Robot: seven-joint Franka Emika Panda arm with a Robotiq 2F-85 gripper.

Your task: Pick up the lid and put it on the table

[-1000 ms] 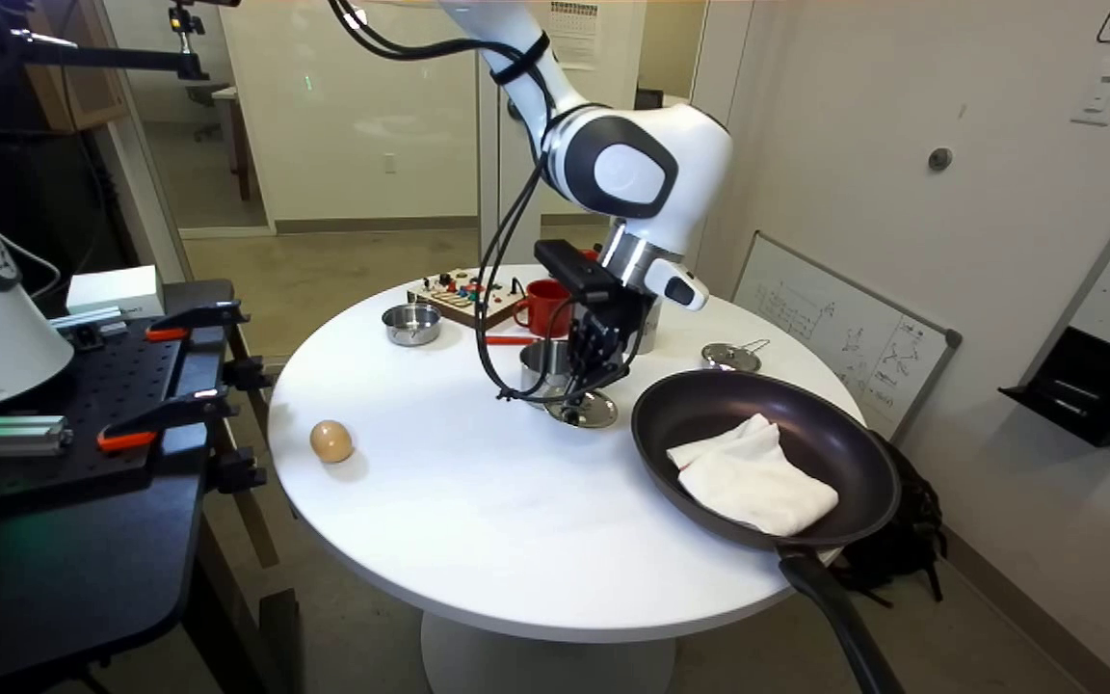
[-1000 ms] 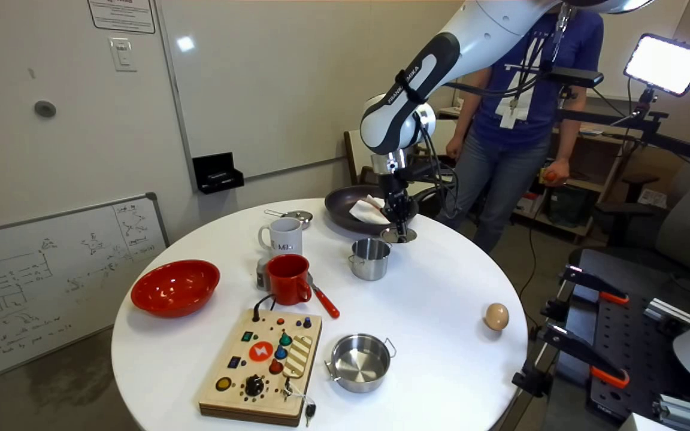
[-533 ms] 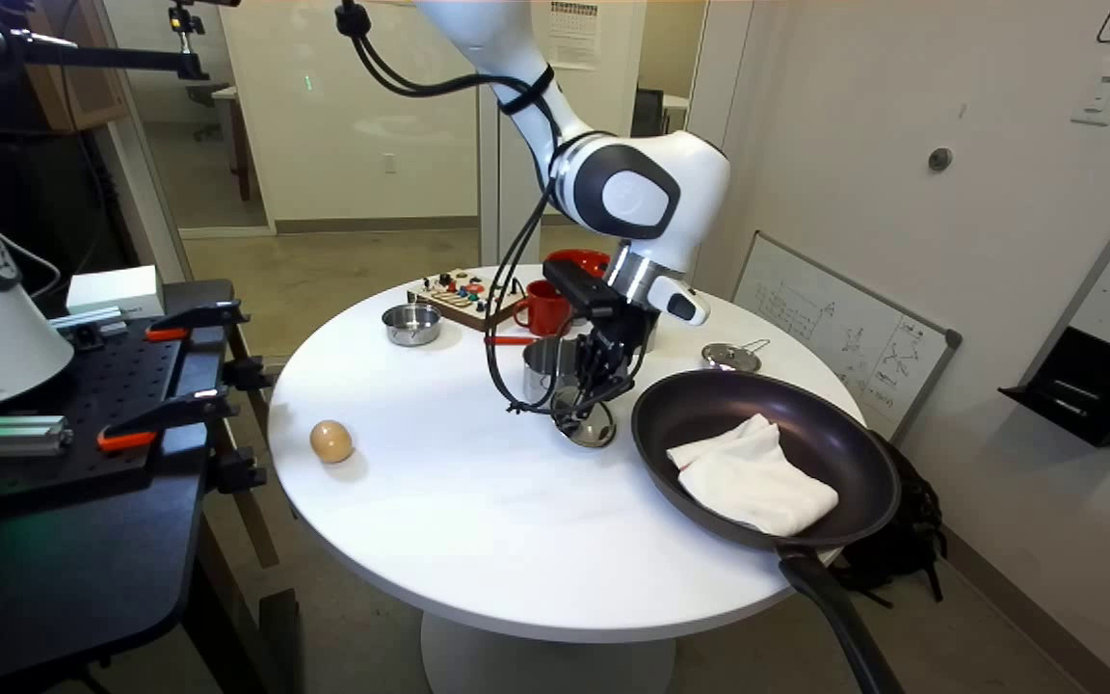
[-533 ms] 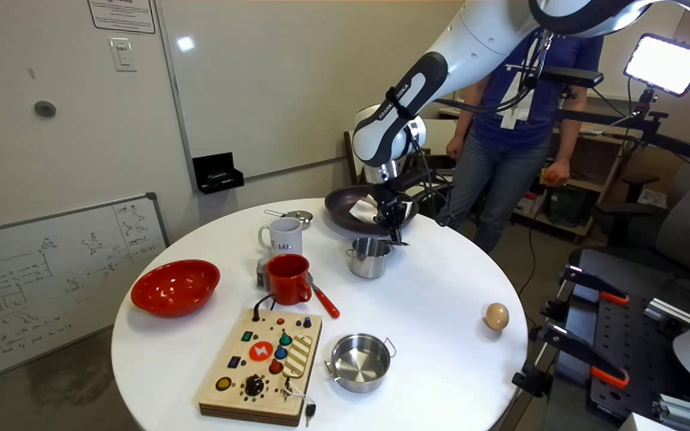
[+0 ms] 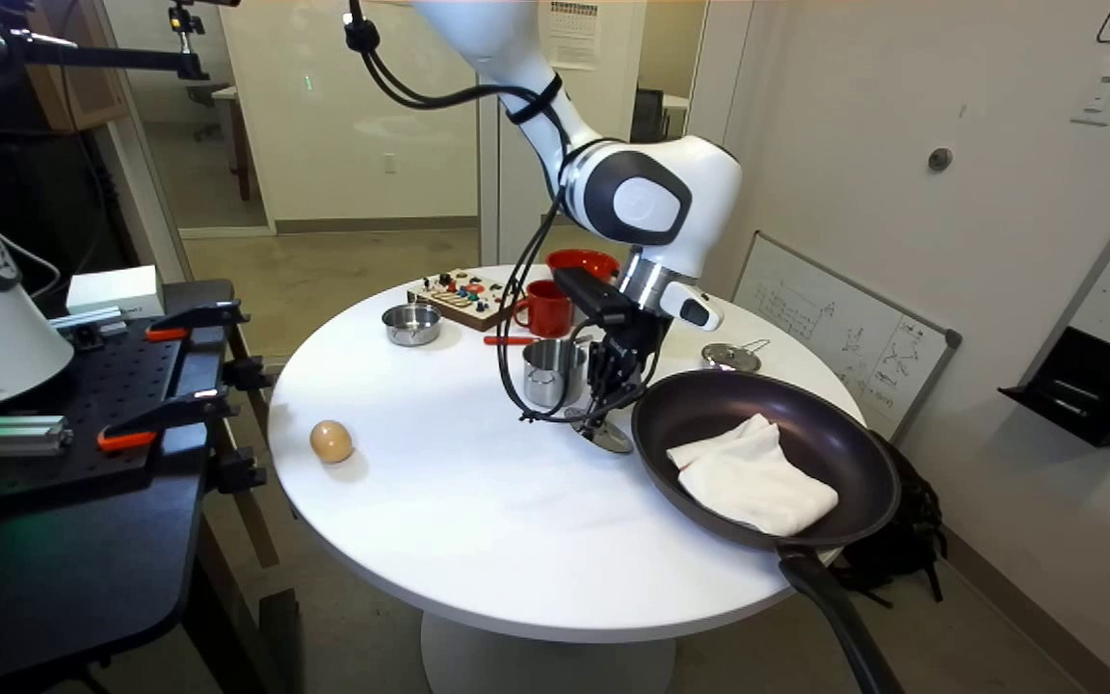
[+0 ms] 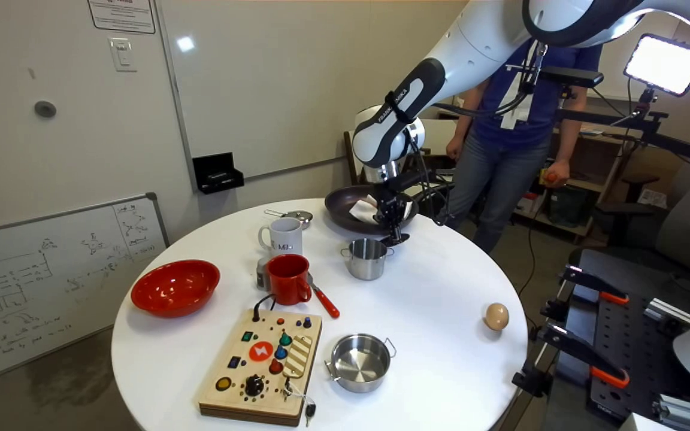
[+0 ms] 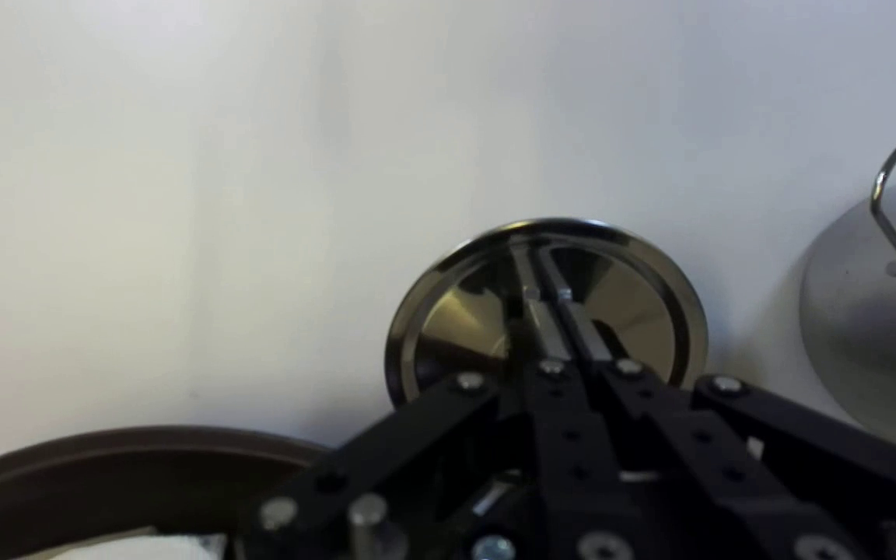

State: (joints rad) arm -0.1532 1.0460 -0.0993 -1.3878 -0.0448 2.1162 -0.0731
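The lid (image 5: 610,440) is a small round silver-grey disc. It hangs tilted at my fingertips, low over the white table (image 5: 478,520), between the steel pot and the black pan. I cannot tell whether its rim touches the tabletop. In an exterior view the lid (image 6: 400,239) looks dark and nearly edge-on. In the wrist view the lid (image 7: 456,319) shows its shiny face, with my fingers mirrored in it. My gripper (image 7: 547,294), also in both exterior views (image 5: 595,416) (image 6: 394,237), has its fingers almost together on the lid's middle. The gripped part is hidden.
The small steel pot (image 5: 553,374) stands close beside the lid. The black pan (image 5: 700,405) with a white cloth (image 5: 757,482) is on its other side. A silver bowl (image 6: 360,362), red mug (image 6: 288,278), white mug (image 6: 285,236), red bowl (image 6: 175,287) and egg (image 6: 496,316) also stand there.
My gripper has lowered and shifted towards the pan side, carrying the lid, whose tilt has changed. The steel pot has turned and moved slightly.
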